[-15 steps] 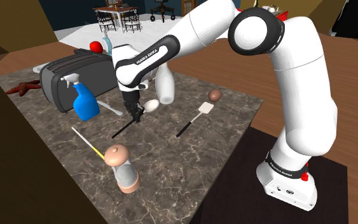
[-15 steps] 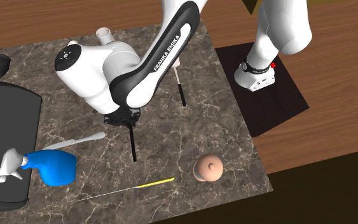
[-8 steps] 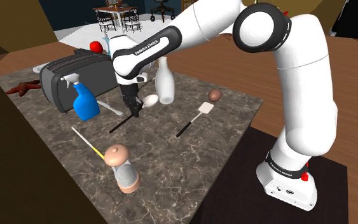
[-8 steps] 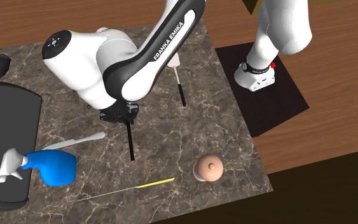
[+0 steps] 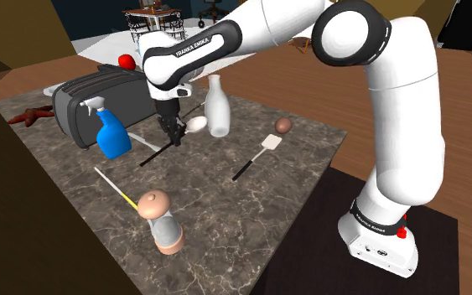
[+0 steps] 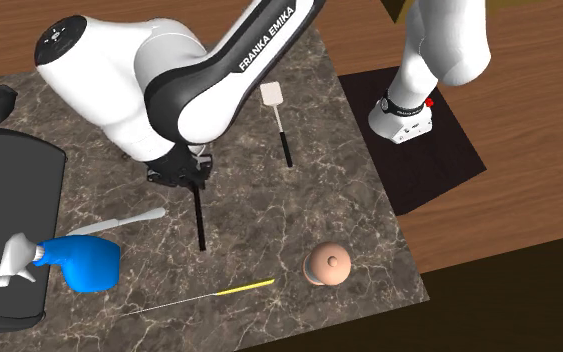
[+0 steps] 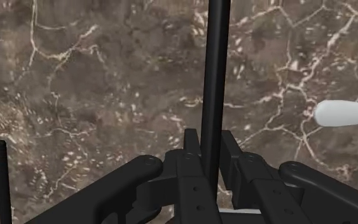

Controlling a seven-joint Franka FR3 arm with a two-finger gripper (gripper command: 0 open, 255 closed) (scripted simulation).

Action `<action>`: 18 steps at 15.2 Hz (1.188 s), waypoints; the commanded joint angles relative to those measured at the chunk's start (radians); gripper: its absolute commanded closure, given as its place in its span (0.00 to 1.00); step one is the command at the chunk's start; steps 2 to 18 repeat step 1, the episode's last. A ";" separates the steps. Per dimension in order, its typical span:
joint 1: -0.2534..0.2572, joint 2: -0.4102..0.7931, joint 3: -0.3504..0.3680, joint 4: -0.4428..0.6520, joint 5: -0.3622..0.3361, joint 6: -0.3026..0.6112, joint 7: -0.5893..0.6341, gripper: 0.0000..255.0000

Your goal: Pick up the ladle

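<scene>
Since the earlier frames the white arm has swung toward the upper left of the shoulder view and risen, carrying the ladle with it. The handle's free tip now sits higher in the frame than before.

The all-black two-finger pincer (image 5: 175, 138) is clenched on the ladle with a slim black handle and a pale rounded bowl (image 5: 197, 124). In the wrist view both fingers of the pincer (image 7: 210, 153) press against the straight black handle (image 7: 213, 76), which runs away from them over the dark brown marble-patterned worktop (image 5: 225, 201).

In the shoulder view the ladle's long axis slants from the bowl, at the upper right of the grip, down to the handle tip at the lower left. The hold sits close to the bowl end, so most of the handle sticks out free. In the second exterior view that handle (image 6: 200, 215) points straight down the frame from the pincer (image 6: 191, 178).

The ladle seems lifted off the worktop, though the gap is hard to judge. A straight upward pull likely completes the pick, as long as the long free end does not pivot in the grip.
</scene>
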 commanded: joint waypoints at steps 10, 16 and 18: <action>-0.001 -0.004 0.000 0.003 0.001 -0.007 0.000 1.00; -0.001 -0.004 0.000 0.003 0.001 -0.007 0.000 1.00; -0.001 -0.004 0.000 0.003 0.001 -0.007 0.000 1.00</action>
